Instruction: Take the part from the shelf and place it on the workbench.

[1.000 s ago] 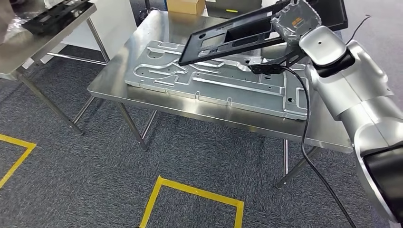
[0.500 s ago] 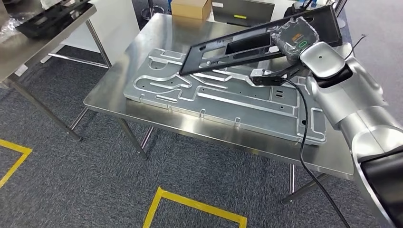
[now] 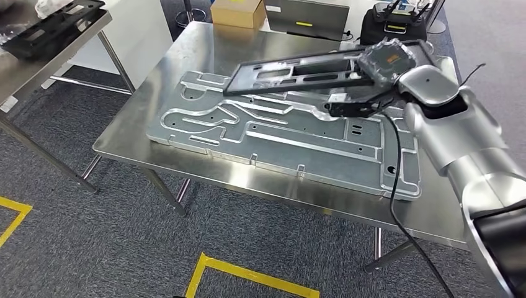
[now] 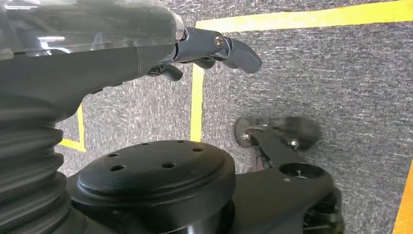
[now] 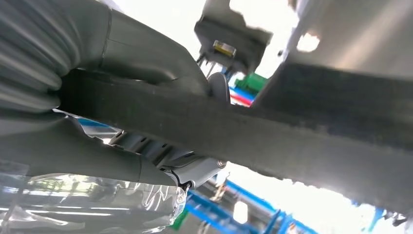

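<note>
The part is a long black plastic frame [image 3: 298, 68] with cut-outs. My right hand [image 3: 387, 62], wrapped in clear film, grips its right end. The frame hangs nearly level, just above the far side of a large embossed metal plate [image 3: 279, 136] that lies on the steel workbench [image 3: 186, 56]. In the right wrist view the frame [image 5: 292, 131] crosses as a dark band held against my right hand [image 5: 122, 63]. My left hand [image 4: 195, 46] hangs over the grey carpet, holding nothing, its fingers [image 4: 238, 51] apart.
A cardboard box [image 3: 239, 12], a grey case [image 3: 310, 18] and a black case [image 3: 391, 18] stand along the bench's far edge. A second steel table [image 3: 37, 62] at the left carries black parts [image 3: 49, 25]. Yellow tape [image 3: 248, 273] marks the floor. A black cable [image 3: 394, 186] hangs from my right arm.
The camera has shifted, so the bench sits closer and more central. My right hand has lowered the frame from a steep tilt to nearly level above the plate.
</note>
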Controlling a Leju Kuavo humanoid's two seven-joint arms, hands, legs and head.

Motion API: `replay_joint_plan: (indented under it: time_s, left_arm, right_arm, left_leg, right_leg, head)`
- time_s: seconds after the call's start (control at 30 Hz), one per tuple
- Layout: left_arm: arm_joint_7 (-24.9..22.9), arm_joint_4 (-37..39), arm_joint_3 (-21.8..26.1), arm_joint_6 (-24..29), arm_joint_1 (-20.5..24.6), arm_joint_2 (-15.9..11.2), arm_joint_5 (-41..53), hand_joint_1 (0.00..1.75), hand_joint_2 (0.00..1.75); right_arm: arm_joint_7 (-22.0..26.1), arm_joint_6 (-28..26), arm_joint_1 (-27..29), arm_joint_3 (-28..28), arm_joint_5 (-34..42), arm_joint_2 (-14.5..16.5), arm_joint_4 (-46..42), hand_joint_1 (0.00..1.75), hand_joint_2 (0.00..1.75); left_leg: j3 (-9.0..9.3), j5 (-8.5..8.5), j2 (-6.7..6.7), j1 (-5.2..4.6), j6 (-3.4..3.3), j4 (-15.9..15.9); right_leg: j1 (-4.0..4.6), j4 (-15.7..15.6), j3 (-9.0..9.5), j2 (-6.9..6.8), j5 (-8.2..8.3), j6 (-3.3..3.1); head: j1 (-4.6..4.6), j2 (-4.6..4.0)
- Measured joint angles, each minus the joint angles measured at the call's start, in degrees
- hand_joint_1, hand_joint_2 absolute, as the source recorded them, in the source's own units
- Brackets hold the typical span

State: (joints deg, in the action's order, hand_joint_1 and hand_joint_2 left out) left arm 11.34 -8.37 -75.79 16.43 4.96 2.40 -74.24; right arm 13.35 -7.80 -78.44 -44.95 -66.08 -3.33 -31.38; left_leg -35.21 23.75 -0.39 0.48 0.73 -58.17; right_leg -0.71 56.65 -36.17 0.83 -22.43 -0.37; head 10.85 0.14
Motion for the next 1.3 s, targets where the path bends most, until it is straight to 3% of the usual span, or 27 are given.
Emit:
replay_joint_plan:
  time_s: [0.1, 0.17, 0.27, 0.5, 0.67, 1.0, 1.3]
  left_arm:
    - [0.27, 0.00, 0.01, -0.17, 0.02, -0.01, 0.08, 0.00, 1.75]
    - [0.40, 0.00, 0.01, -0.23, 0.09, -0.02, 0.08, 0.00, 1.75]
    - [0.72, 0.00, 0.01, -0.25, 0.34, -0.01, 0.04, 0.00, 1.75]
    - [1.52, 0.00, 0.01, -0.26, 0.54, 0.00, -0.11, 0.00, 1.75]
    - [1.53, 0.00, 0.01, -0.26, 0.56, -0.05, -0.09, 0.00, 1.75]
    - [1.28, 0.00, -0.04, -0.19, 0.61, -0.26, 0.14, 0.00, 1.75]
    - [1.29, 0.00, -0.05, 0.56, 0.62, -0.30, -0.14, 0.00, 1.75]
  right_arm:
    - [0.29, 0.15, -1.70, 0.57, 0.65, -0.83, -0.57, 1.75, 1.75]
    - [0.54, 0.15, -2.03, 0.81, 1.16, -1.20, -1.04, 1.75, 1.75]
    - [0.92, 0.25, -2.17, 0.85, 1.95, -1.32, -1.68, 1.75, 1.75]
    - [1.59, -0.49, 0.47, 0.53, 3.75, -1.88, -2.91, 1.75, 1.75]
    - [1.60, -1.59, 3.52, -0.32, 3.98, -2.21, -3.14, 1.75, 1.75]
    - [0.14, -6.35, 10.08, -1.35, 4.79, -2.70, -5.49, 1.75, 1.75]
    - [0.32, -7.43, 14.04, -2.54, 6.90, -2.33, -6.20, 1.75, 1.75]
  left_leg:
    - [0.42, -0.04, -0.10, -0.12, -0.83, 1.23]
    - [0.46, -0.01, -0.23, -0.21, -0.95, 1.22]
    - [0.45, 0.02, -0.31, -0.42, -1.27, 1.11]
    - [0.44, -0.01, -0.35, -0.60, -1.75, 0.99]
    - [0.43, -0.04, -0.30, -0.63, -1.86, 0.94]
    - [0.47, -0.05, -0.25, -0.54, -1.84, 0.94]
    - [0.47, -0.09, -0.25, -0.54, -1.80, 0.94]
  right_leg:
    - [0.24, 0.34, -0.25, 0.08, -0.31, 0.24]
    - [0.24, 0.36, -0.14, -0.04, -0.35, -0.01]
    - [0.07, 0.17, 0.01, -0.10, -0.28, 0.14]
    - [-0.09, -0.16, 0.19, -0.14, 0.01, 0.94]
    - [-0.14, -0.18, 0.17, -0.13, 0.09, 1.46]
    - [-0.06, 0.03, 0.10, -0.11, 0.08, 1.49]
    - [-0.06, 0.13, 0.06, -0.12, 0.08, 1.48]
  head:
    - [-0.05, -0.01]
    - [-0.10, -0.01]
    - [-0.09, -0.01]
    - [-0.09, -0.01]
    - [-0.09, -0.01]
    - [-0.09, -0.01]
    - [-0.09, -0.01]
